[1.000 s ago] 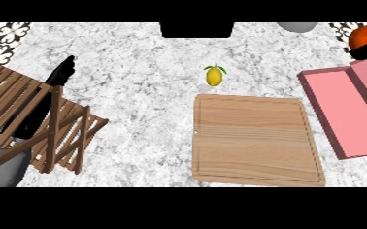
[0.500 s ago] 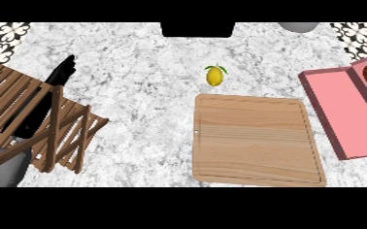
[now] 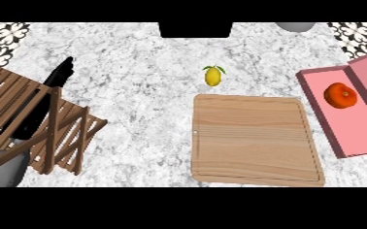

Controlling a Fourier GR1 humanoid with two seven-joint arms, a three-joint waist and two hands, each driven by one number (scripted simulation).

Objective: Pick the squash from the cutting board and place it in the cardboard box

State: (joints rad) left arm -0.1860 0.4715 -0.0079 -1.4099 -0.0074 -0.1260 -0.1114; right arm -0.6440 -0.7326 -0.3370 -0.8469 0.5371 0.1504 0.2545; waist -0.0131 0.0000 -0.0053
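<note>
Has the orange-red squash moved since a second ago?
Yes. The squash has come down from the view's upper right corner and now lies in the pink box, right of the cutting board.

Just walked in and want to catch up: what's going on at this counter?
Nothing is being handled right now. A round orange-red squash lies inside the pink box at the right. The cutting board is bare, and a small yellow fruit sits on the counter just beyond it. The left hand shows at the left, by a wooden rack. The right hand is out of view.
</note>
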